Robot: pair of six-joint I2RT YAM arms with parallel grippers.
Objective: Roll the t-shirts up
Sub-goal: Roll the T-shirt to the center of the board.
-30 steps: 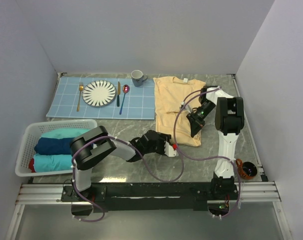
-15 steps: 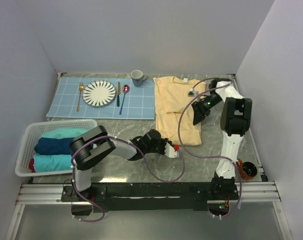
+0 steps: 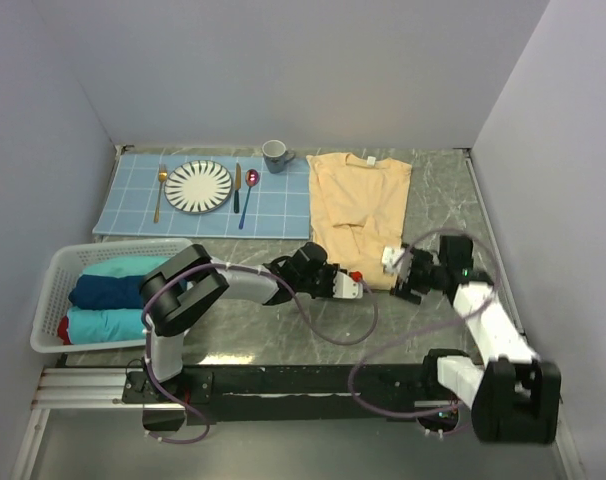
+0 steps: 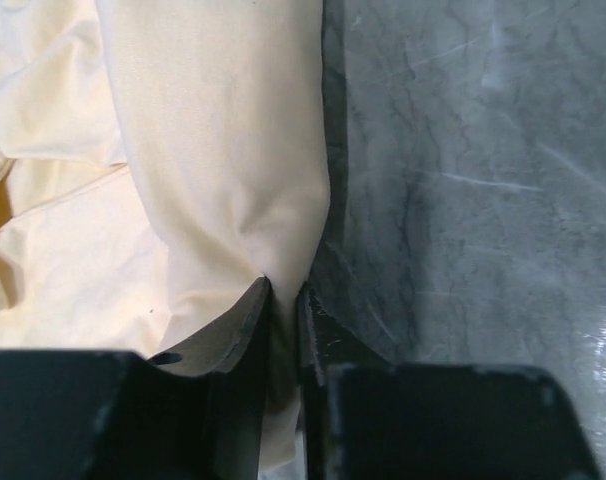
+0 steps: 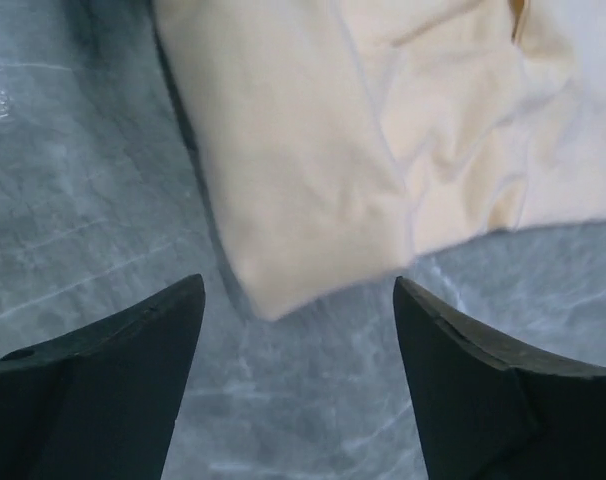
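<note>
A pale yellow t-shirt lies folded lengthwise on the grey marble table, collar at the far end. My left gripper sits at the shirt's near left hem corner. In the left wrist view the left gripper is shut on a raised fold of the t-shirt, with cloth pinched between the jaws. My right gripper is low at the near right hem corner. In the right wrist view the right gripper stands open, and the t-shirt's corner lies just ahead of the fingertips, not between them.
A white basket at the left holds rolled teal, dark blue and red cloths. A blue checked placemat at the back carries a striped plate, cutlery and a grey cup. Grey walls close in the table.
The right arm swung from over the shirt's far right side down to its near right corner, and its jaws opened. The left gripper closed on the hem and shifted slightly right.
</note>
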